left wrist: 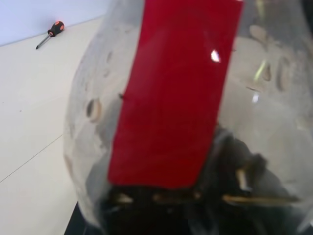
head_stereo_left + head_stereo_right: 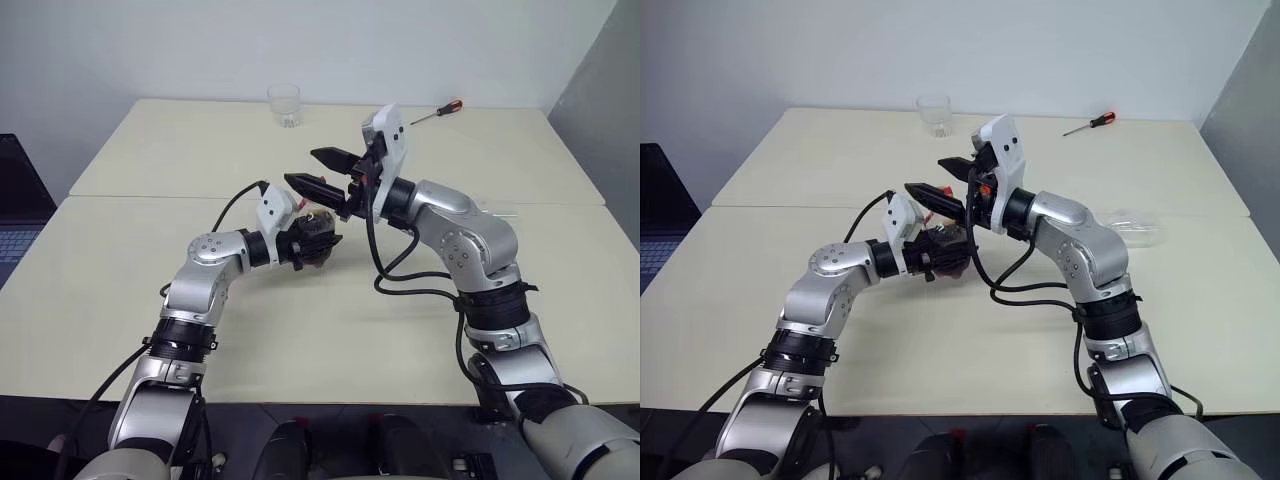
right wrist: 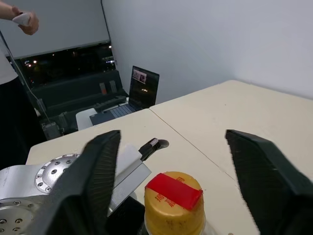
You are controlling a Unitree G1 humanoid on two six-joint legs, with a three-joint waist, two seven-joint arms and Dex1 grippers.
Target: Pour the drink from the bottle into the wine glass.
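Left gripper (image 2: 318,243) is clamping the bottle (image 1: 195,122) above the table (image 2: 150,300), mid-front. Right gripper (image 2: 325,172) is hovering just over the yellow cap (image 3: 174,200), fingers spread wide on either side, not touching it. Wine glass (image 2: 1135,229) is lying on its side behind the right arm.

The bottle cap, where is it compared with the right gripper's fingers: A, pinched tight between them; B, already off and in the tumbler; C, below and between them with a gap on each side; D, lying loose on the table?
C: in the right wrist view the yellow cap sits on the bottle, between the two spread fingers of the right gripper, clear of both.
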